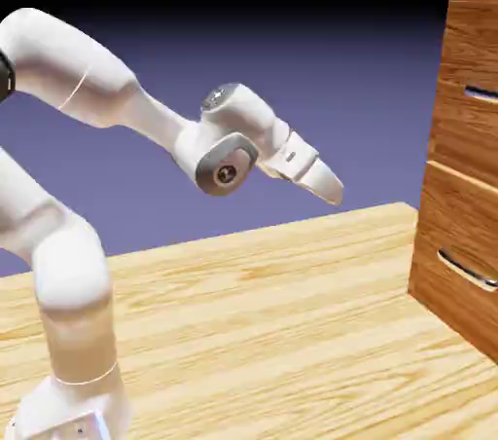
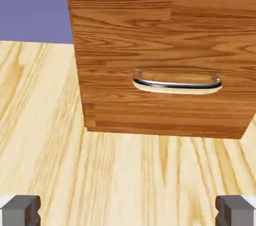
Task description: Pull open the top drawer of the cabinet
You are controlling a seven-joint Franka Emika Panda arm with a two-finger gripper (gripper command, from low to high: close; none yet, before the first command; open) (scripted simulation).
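The claw hangs wide open and empty above the counter, tilted toward the cabinet at the counter's far edge; the top drawer sits shut, well apart, awaiting approach.

My arm reaches out mid-air, gripper spread and empty.

From my base at the exterior view's lower left, my lower link rises upright, folds back at the elbow near the left edge, and the forearm then slopes down and to the right. My wrist, with its round grey joint cap, bends so that my hand tilts downward and to the right, its pale tapered end pointing that way, held high and touching nothing. In the hand view my two grey fingers sit at the bottom corners, far apart, one at each side, with nothing held between them.
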